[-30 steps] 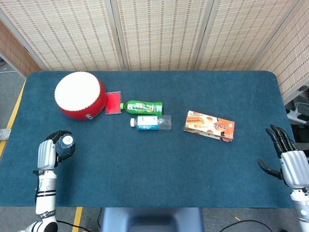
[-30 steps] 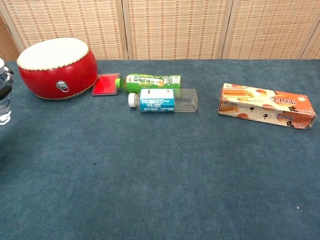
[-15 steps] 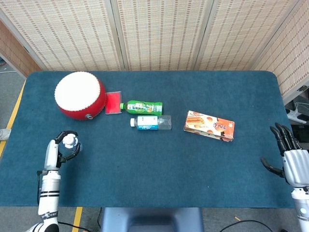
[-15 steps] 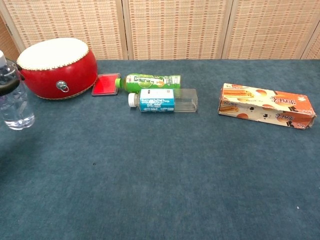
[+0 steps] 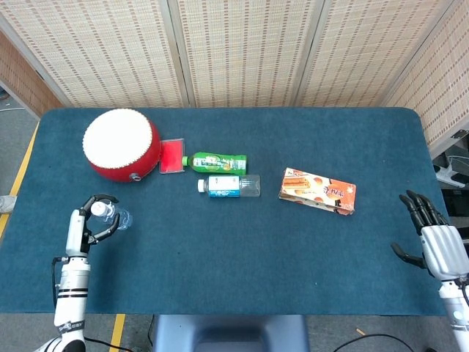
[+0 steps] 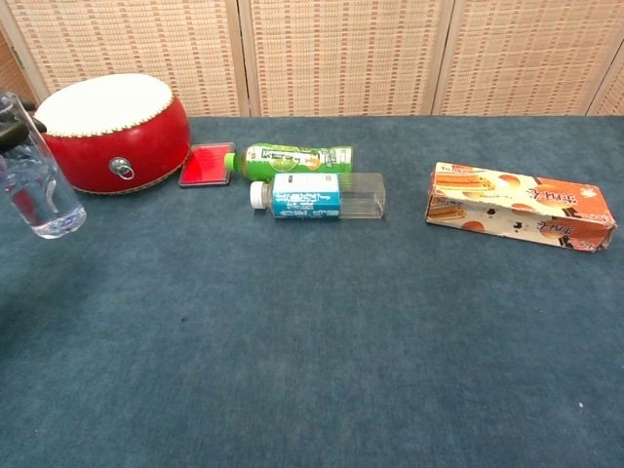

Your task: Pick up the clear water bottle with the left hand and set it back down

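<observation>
**Clear water bottle in the left hand, tilted, at the table's left side**

The clear water bottle [image 5: 110, 215] is at the near left part of the blue table [image 5: 242, 249], held by the left hand [image 5: 89, 223], whose fingers curl around its upper part near the white cap. In the chest view the bottle [image 6: 34, 185] leans, its base toward the right and its top cut off by the picture's left edge; a little water shows inside. Its base is off the cloth.

The right hand [image 5: 434, 242] is at the table's near right edge, holding nothing, fingers spread and pointing away from the robot.

Farther back on the left sits a red drum [image 5: 121, 144] with a white skin. Just beside it lies a small red flat box [image 5: 172, 155], then a green bottle [image 5: 216, 162] on its side. A bottle with a blue label [image 5: 229, 186] lies just in front of the green one. A biscuit box [image 5: 317, 191] lies well to the right.
</observation>
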